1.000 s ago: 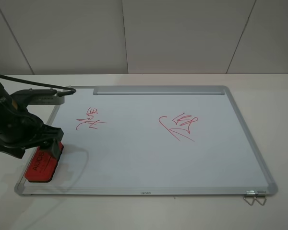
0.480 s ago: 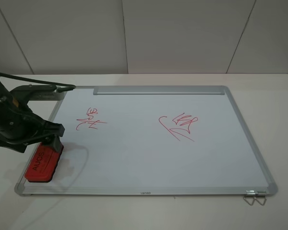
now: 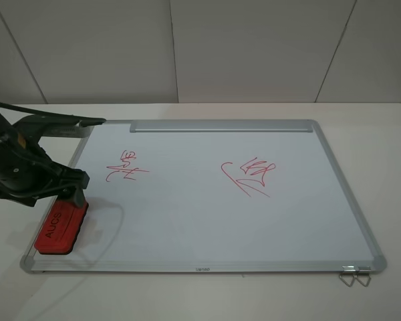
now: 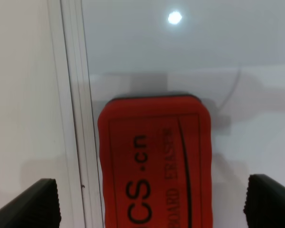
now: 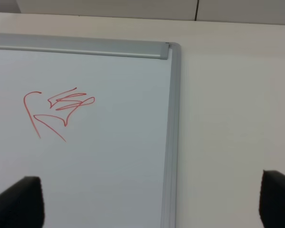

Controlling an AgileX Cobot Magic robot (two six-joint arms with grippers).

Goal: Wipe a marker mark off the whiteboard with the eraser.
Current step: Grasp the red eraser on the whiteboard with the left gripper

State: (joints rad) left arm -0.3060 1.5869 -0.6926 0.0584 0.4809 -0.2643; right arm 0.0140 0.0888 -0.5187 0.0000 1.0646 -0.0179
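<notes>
Left tool (image 4: 154, 203) stands wide apart, straddling the eraser (image 4: 154, 156) without touching it. The eraser lies on the whiteboard (image 3: 200, 267) toward the front left corner of the desk (image 3: 187, 297), near the marker mark (image 3: 125, 167). Right tool (image 5: 149, 202) gapes, empty.

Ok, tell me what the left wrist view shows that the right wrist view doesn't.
Left wrist only: the eraser lying on the whiteboard beside its silver frame, between the left gripper's open jaws, untouched. Right wrist only: the wider red scribble, the grey tray strip and a whiteboard corner. Both: the whiteboard, its silver frame and the table beside it.
</notes>
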